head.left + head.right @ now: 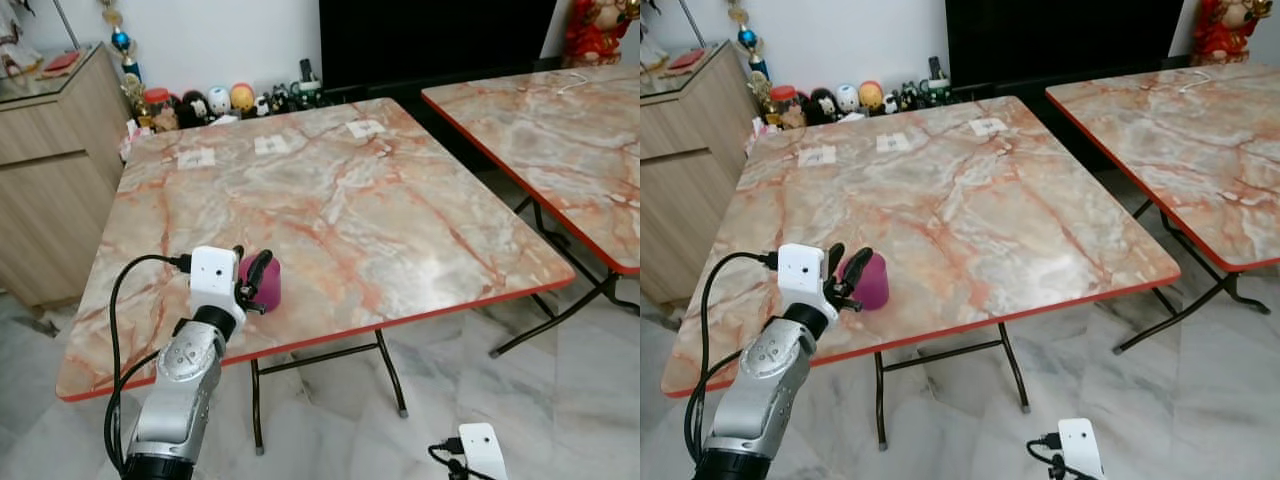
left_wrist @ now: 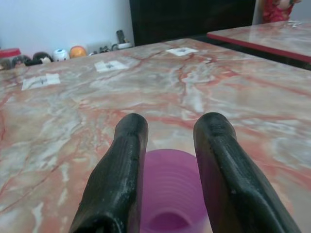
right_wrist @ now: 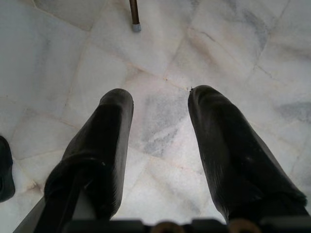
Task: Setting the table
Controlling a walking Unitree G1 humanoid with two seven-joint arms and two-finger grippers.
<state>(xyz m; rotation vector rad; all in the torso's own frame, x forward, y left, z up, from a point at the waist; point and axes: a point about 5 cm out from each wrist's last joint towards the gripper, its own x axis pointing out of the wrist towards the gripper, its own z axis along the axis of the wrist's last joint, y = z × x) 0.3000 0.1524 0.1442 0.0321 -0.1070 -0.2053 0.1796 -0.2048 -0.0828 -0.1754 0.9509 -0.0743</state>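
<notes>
A square folding table [image 1: 330,200] with a pink-and-cream marble-patterned top and red edging takes up the middle of the frame, on dark metal legs [image 1: 390,375]. A second table [image 1: 560,130] of the same kind stands at the right, apart from the first. The floor [image 1: 520,400] is pale grey-veined marble tile. A light wooden cabinet [image 1: 50,170] stands at the upper left. Along the white wall [image 1: 220,40] at the top sits a row of small figurines [image 1: 215,100], beside a large black screen [image 1: 430,40]. A red figure [image 1: 595,30] occupies the upper right corner.

Figurines [image 1: 215,100] beside wooden cabinet [image 1: 50,170]
</notes>
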